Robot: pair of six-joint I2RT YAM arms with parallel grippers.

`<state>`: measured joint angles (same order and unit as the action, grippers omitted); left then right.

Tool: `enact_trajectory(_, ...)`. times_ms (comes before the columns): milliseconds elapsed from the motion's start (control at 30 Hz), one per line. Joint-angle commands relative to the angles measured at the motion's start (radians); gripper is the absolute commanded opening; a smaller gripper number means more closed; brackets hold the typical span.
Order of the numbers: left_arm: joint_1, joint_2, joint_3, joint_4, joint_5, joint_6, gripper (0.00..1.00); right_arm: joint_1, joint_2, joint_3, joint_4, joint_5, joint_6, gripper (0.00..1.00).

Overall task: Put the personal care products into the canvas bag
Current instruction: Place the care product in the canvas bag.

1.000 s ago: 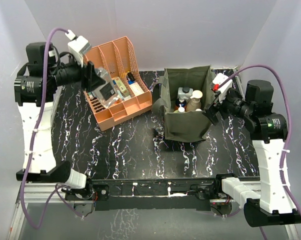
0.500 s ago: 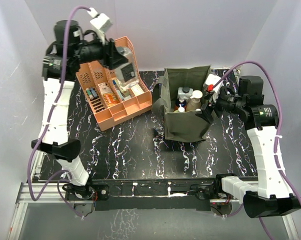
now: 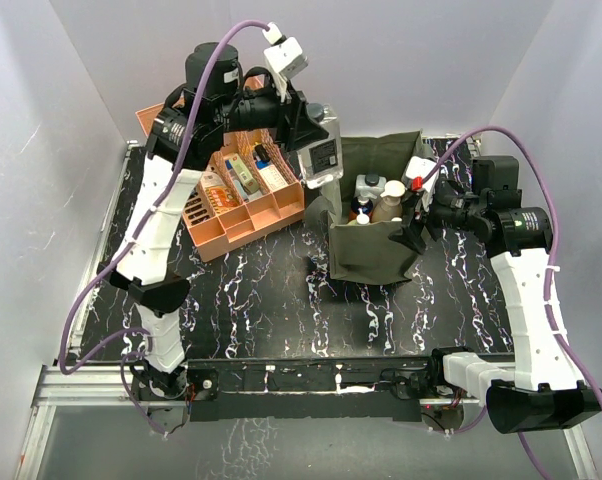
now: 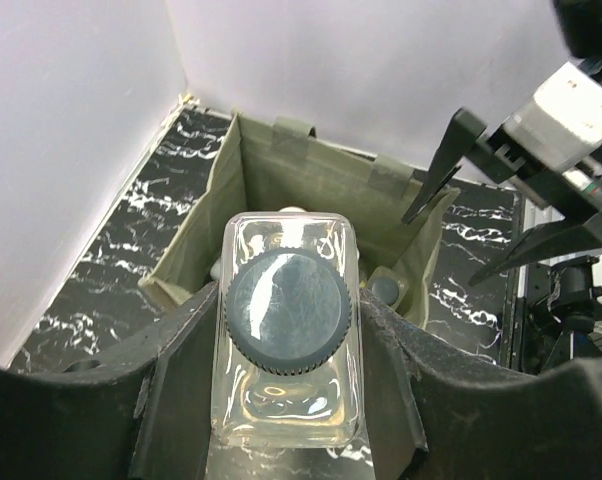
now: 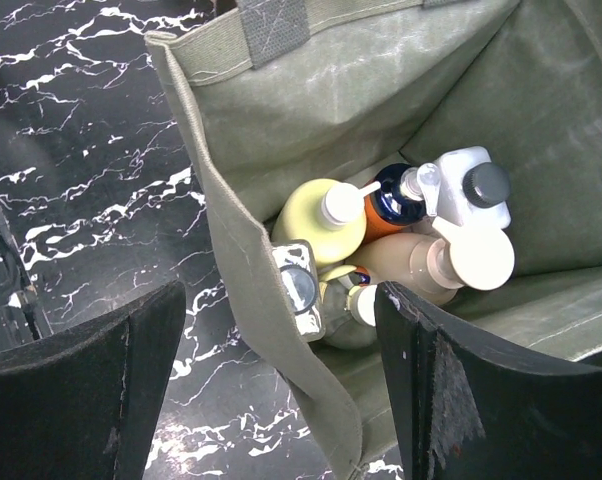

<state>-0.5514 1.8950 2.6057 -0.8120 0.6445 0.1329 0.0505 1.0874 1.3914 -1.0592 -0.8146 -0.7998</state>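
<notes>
My left gripper (image 3: pixel 314 135) is shut on a clear pack with a dark round cap (image 3: pixel 324 157) and holds it in the air above the left rim of the olive-green canvas bag (image 3: pixel 366 255). In the left wrist view the pack (image 4: pixel 288 310) sits between both fingers, with the bag (image 4: pixel 281 180) below. The bag holds a yellow white-capped bottle (image 5: pixel 316 215), an orange-and-blue pump (image 5: pixel 389 197), a white bottle (image 5: pixel 471 190), a tan pump (image 5: pixel 431 262) and a small clear dark-capped pack (image 5: pixel 299 288). My right gripper (image 3: pixel 413 215) is open, its fingers on either side of the bag's front wall.
A salmon-orange slotted rack (image 3: pixel 231 225) with small boxes and tubes stands left of the bag, under my left arm. White walls close in the back and both sides. My right gripper also shows in the left wrist view (image 4: pixel 481 200), beyond the bag.
My left arm has swung right from above the rack to above the bag's left rim, carrying the clear pack. My right gripper has shifted slightly left at the bag's front wall.
</notes>
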Motion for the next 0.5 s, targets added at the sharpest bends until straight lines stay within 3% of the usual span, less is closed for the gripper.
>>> enact_trajectory(0,-0.032,0.001,0.087,0.212,0.057,-0.044,0.0,0.007,-0.011,0.017,-0.009,-0.046,-0.035,0.78)
enact_trajectory(467,-0.068,0.106,-0.074,0.485,0.261,-0.187,0.0,0.054,0.003,-0.02,0.029,-0.031,-0.042,0.68)
